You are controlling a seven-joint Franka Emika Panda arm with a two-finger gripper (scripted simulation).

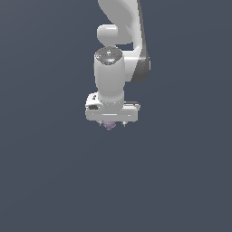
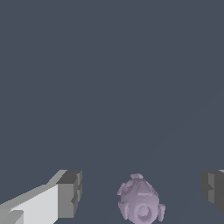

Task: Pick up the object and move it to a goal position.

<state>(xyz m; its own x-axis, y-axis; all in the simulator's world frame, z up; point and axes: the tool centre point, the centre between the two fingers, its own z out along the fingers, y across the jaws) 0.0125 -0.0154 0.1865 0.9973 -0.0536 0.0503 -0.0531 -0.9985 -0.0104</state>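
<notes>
The object (image 2: 139, 200) is a small pale lilac lump with knobs around its outline. In the wrist view it lies between my two dark grey fingertips (image 2: 70, 192), with clear gaps on both sides. My gripper (image 2: 142, 192) is open around it and touches it on neither side. In the exterior view the white gripper (image 1: 111, 123) points straight down, and only a sliver of the object (image 1: 109, 124) shows under the hand.
A plain dark grey-blue surface (image 1: 54, 181) fills both views. The white arm (image 1: 124, 41) rises from the hand toward the top of the exterior view.
</notes>
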